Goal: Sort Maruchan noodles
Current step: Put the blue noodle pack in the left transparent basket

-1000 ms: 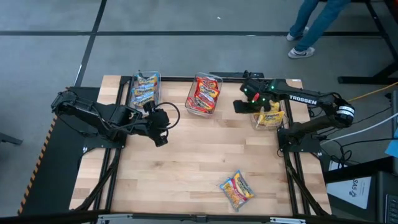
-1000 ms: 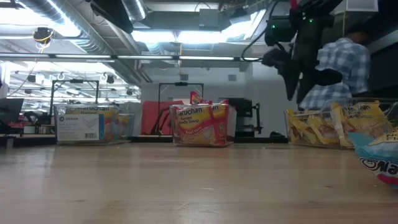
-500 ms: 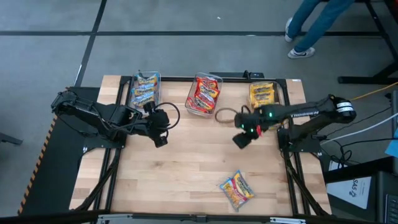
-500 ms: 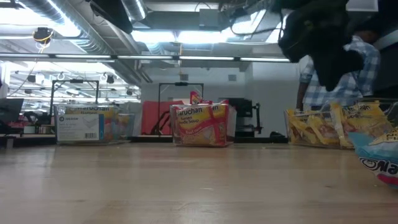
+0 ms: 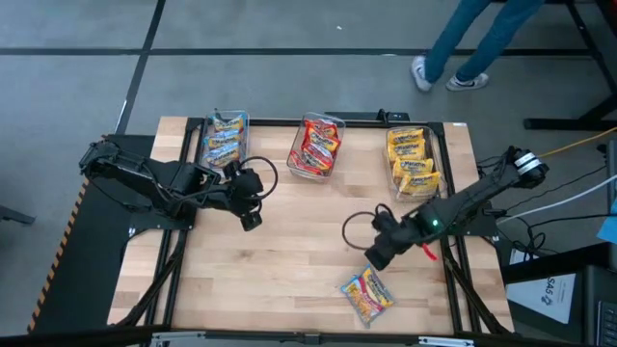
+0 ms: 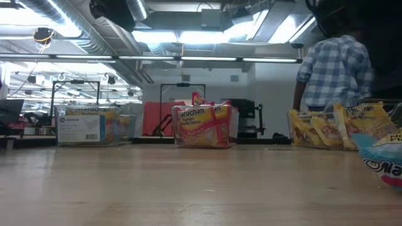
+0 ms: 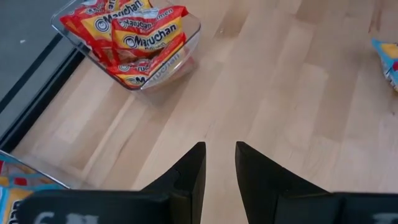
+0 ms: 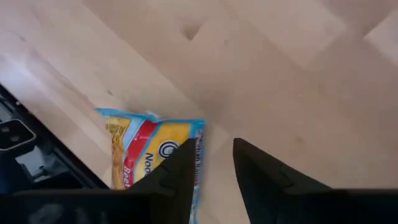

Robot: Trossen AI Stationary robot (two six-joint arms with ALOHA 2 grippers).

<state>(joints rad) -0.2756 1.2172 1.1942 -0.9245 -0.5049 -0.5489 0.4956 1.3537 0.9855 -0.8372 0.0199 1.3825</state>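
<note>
The surface [image 5: 289,260] carries three bins of sorted noodles along its far edge; one loose packet [image 5: 367,294] lies near the front edge. The right end effector [image 5: 379,253] is still moving toward it, fingers parted and empty. A skewed descent could pinch only the crinkly edge, so the packet might slip. The left end effector [image 5: 249,218] waits over the left side of the surface, fingers slightly apart, empty.

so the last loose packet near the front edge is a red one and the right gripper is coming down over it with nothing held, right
Not quite: the loose packet is a blue one with a yellow noodle picture, not red, as the right wrist view shows. The red packets sit in the middle bin. The rest holds: the right gripper is still on its way to it, jaws apart, empty.
</note>
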